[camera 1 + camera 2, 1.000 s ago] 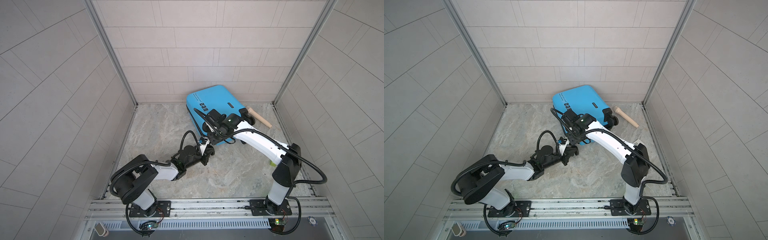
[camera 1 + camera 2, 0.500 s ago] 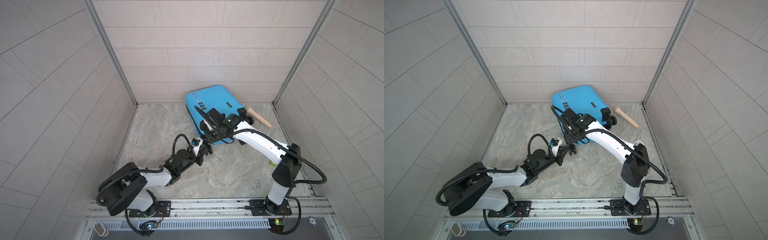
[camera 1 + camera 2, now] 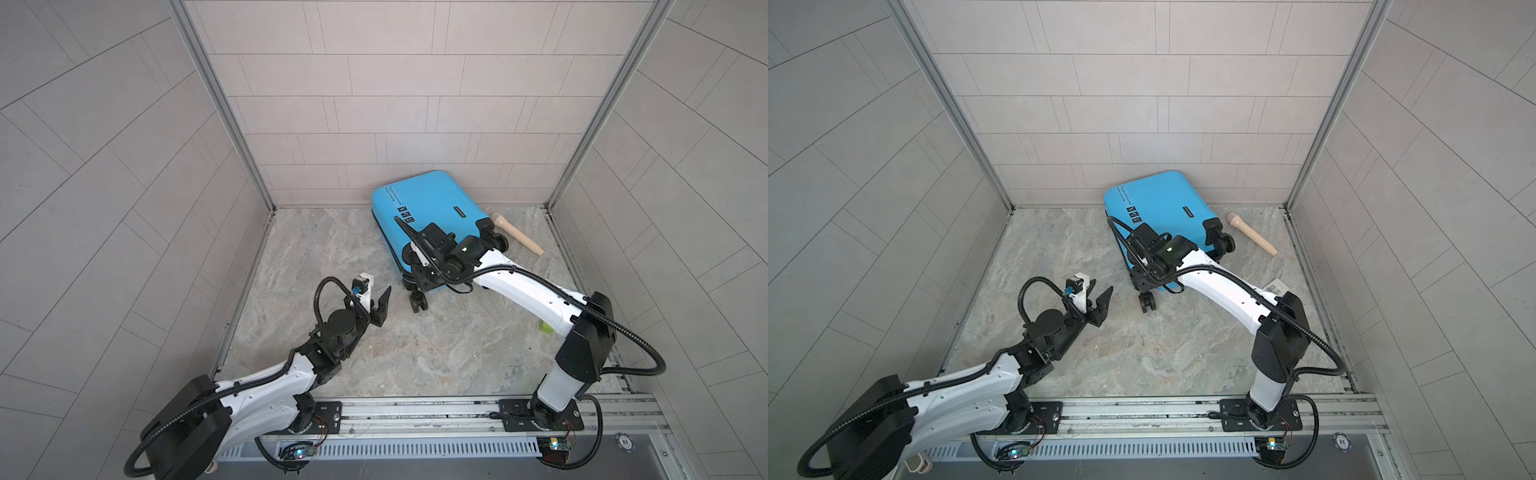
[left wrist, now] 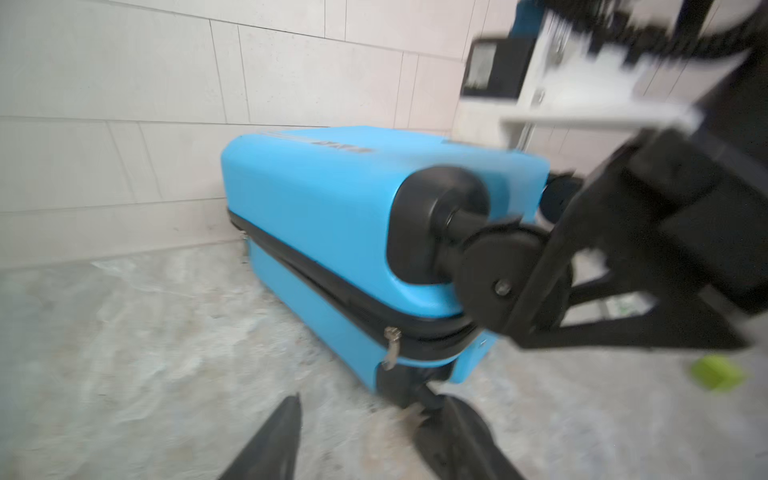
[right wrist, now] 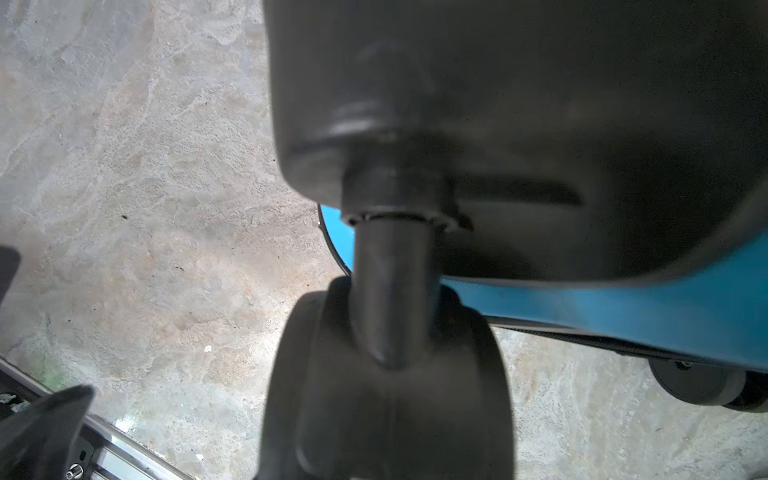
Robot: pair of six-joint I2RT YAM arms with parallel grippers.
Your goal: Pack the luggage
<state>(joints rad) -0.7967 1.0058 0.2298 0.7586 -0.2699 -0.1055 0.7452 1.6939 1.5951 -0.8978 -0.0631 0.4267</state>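
Observation:
The luggage (image 3: pixel 428 203) (image 3: pixel 1158 203) is a bright-blue hard-shell suitcase, closed and lying flat against the back wall. In the left wrist view its black zipper band runs shut along the side, with a metal pull (image 4: pixel 391 338) near the corner. My right gripper (image 3: pixel 419 272) (image 3: pixel 1142 276) is shut on the upper near-corner spinner wheel (image 4: pixel 498 282) (image 5: pixel 386 395), which fills the right wrist view. The lower wheel (image 3: pixel 417 303) rests on the floor. My left gripper (image 3: pixel 376 293) (image 3: pixel 1100 291) (image 4: pixel 374 415) is open and empty, left of that corner and apart from it.
A beige handle-shaped object (image 3: pixel 517 235) (image 3: pixel 1252 235) lies right of the suitcase by the back wall. A small green thing (image 3: pixel 545 327) (image 4: pixel 717 372) sits behind the right arm, a white tag (image 3: pixel 1275 286) near it. Tiled walls close three sides; a metal rail (image 3: pixel 415 411) runs along the front.
My left gripper has pulled back from the suitcase's near corner toward the front left and gone from shut to open. The right gripper has stayed on the wheel.

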